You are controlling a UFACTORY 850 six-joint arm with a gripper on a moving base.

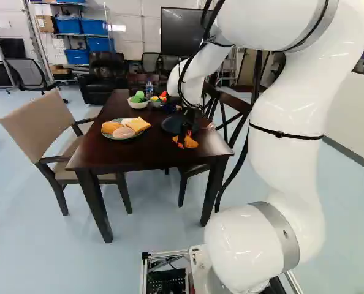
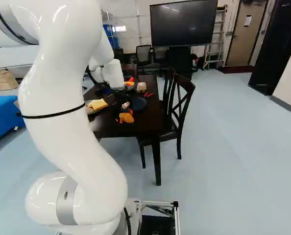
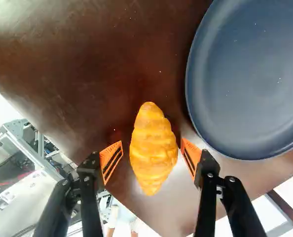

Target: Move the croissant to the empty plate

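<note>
Though the white arm (image 1: 286,135) takes up the right of the left base view, its reach ends near the middle, over the dark wooden bench (image 1: 111,158). A beige chair (image 1: 40,125) stands at that view's left. On the bench, left of centre, sits a food-laden plate (image 1: 110,136); to its right lies the dark, empty plate (image 3: 250,74), the destination.

The end effector (image 3: 151,150) is open, its fingers straddling the croissant (image 3: 151,145), with a narrow gap showing on either side. The croissant rests on the bench just beside the empty plate, near the middle of the left base view.

It looks light, and either slightly yielding or made of firm foam. The best hold is probably across its broad, ridged middle, squarely between the orange pads (image 3: 111,160); the tapering tips would likely let it twist or squirt free. The glossy skin may be a little slippery, so a gentle, even squeeze seems wise, enough to keep it level without denting or flaking it.
</note>
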